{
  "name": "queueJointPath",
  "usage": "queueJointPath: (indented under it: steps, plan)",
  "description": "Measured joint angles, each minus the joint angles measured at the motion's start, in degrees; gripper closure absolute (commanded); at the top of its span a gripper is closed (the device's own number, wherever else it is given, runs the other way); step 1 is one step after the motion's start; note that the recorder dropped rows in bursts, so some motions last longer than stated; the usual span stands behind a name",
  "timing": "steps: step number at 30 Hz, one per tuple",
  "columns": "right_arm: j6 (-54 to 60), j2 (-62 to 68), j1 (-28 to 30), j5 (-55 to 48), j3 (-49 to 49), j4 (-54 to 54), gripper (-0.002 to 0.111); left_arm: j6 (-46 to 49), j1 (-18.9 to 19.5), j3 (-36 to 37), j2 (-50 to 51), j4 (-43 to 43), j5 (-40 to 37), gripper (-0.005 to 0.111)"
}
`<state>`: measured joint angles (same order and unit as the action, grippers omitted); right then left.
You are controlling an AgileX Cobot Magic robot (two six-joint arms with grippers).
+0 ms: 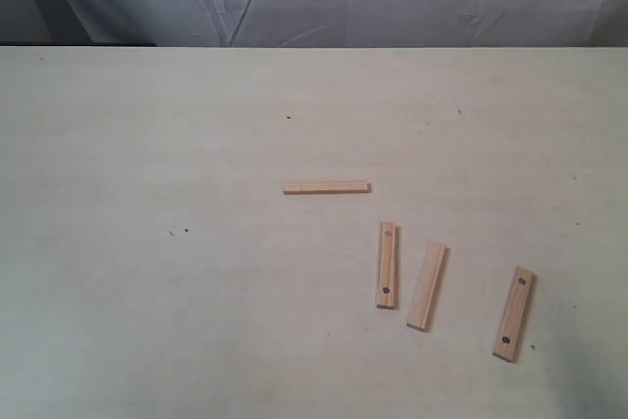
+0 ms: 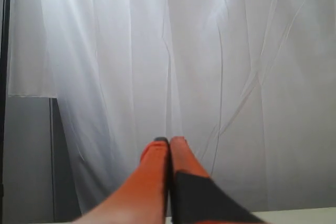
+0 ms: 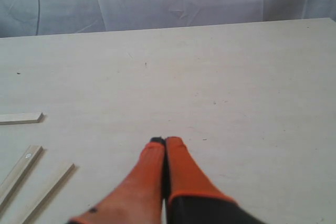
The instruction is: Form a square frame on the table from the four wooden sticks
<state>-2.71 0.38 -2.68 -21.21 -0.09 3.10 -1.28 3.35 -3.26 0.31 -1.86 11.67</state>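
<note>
The four wooden sticks (image 1: 427,285) lie apart on the table (image 1: 147,291), the plain crosswise stick (image 1: 327,186) near the middle and the rest to its right; the left gripper (image 2: 169,142), apparently raised toward the curtain (image 2: 236,51), and the right gripper (image 3: 165,141) are both closed and empty. The nearest holed stick (image 1: 387,265) is best gripped by the right gripper across its narrow width at mid-length, so that it can be laid square to the crosswise stick, ends overlapped.

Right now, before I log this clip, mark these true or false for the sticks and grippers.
The sticks form a closed square. False: the crosswise stick, the inner holed stick, the tilted plain stick and the outer holed stick lie apart on the table.
Two sticks show dark holes near both ends. True.
The right arm holds a stick. False: the right gripper is shut on nothing.
The left gripper is shut. True.
</note>
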Motion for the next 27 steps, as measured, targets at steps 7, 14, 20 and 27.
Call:
queueJointPath:
  steps: [7, 14, 20, 27]
  plan:
    - [0.00, 0.00, 0.00, 0.00, 0.00, 0.00, 0.109, 0.00, 0.00, -17.80, 8.89, 0.27, -27.71, 0.107]
    - [0.00, 0.00, 0.00, 0.00, 0.00, 0.00, 0.109, 0.48, 0.00, -24.38, 21.32, 8.92, -42.61, 0.107]
    - [0.00, 0.00, 0.00, 0.00, 0.00, 0.00, 0.109, 7.88, 0.00, -25.22, 25.50, 15.97, -45.84, 0.107]
    - [0.00, 0.00, 0.00, 0.00, 0.00, 0.00, 0.109, 19.18, -0.17, -28.53, 40.31, 25.50, -55.81, 0.107]
